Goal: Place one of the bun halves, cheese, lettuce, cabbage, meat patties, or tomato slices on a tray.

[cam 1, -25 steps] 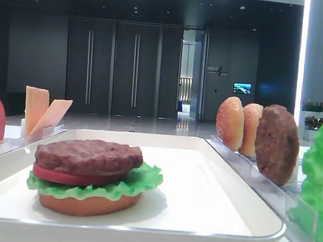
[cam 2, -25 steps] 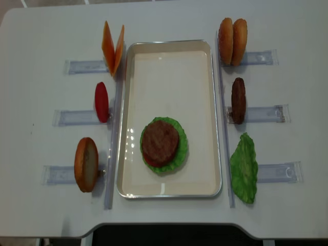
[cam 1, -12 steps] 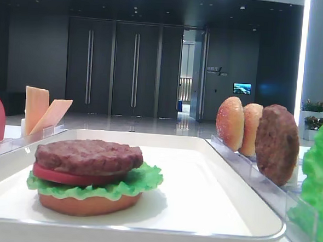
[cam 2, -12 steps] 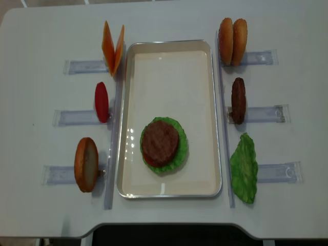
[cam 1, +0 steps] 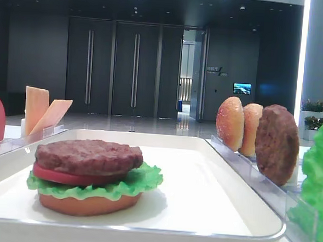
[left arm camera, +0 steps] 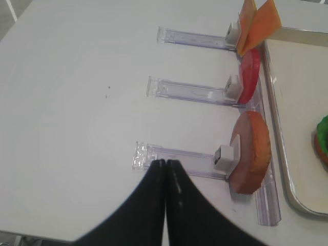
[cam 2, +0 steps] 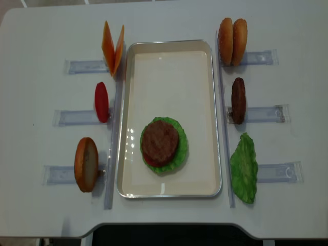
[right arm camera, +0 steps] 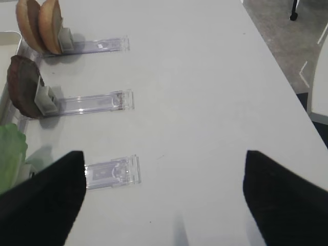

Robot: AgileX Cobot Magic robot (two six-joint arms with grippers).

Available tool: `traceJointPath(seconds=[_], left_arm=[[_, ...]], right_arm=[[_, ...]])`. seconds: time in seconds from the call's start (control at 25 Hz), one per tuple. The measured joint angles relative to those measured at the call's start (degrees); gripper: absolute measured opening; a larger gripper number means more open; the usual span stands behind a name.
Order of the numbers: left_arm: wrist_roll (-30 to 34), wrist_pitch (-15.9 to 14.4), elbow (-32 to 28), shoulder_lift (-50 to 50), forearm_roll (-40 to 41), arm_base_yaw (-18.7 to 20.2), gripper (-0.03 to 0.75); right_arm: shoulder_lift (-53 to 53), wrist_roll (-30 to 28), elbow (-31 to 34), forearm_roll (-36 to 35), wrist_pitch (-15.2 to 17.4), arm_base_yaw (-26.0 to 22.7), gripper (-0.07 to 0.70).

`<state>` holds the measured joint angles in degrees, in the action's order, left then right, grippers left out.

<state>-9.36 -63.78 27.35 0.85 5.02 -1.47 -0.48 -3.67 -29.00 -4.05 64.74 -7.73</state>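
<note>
While both hands sit back from the food:
Stack: patty tops tray burger.
Right hand: apart, empty.
Left hand: together, empty.
Next, likely: fetch cheese, upper left.

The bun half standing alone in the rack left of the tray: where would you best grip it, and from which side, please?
The bun half stands on edge in its clear rack, faces pointing left and right. I would probably come from above and pinch the free upper rim across its two faces, since the bottom sits in the rack beside the tray.
</note>
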Motion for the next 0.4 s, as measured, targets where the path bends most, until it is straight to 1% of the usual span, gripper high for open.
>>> traceJointPath(seconds=[0.4], left_arm=[[0.0, 0.0, 0.0, 0.0, 0.0, 0.0, -0.021]], right_arm=[[0.0, 0.0, 0.0, -0.04, 0.0, 0.0, 0.591]])
